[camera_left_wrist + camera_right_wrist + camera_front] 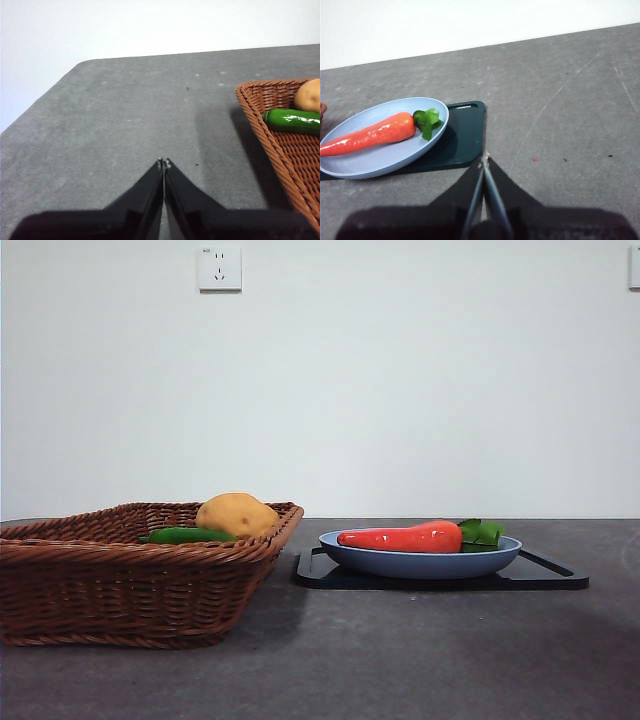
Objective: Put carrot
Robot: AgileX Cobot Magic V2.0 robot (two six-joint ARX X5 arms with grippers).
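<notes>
The carrot (pixel 405 538) (pixel 367 135), glossy orange-red with green leaves at its thick end, lies on its side in a blue plate (pixel 420 562) (pixel 380 160) on a dark tray (pixel 545 575) (pixel 462 137). My right gripper (pixel 484 158) is shut and empty, hovering over bare table just off the tray's corner, apart from the carrot. My left gripper (pixel 164 162) is shut and empty above the table beside the wicker basket (pixel 120 570) (pixel 280 145). Neither gripper shows in the front view.
The basket at the left holds a yellow-tan potato (pixel 237 514) (pixel 308 95) and a slim green vegetable (pixel 188 535) (pixel 292 121). The grey table (pixel 400 660) stretches in front of both. A wall with a socket (pixel 219 268) stands behind.
</notes>
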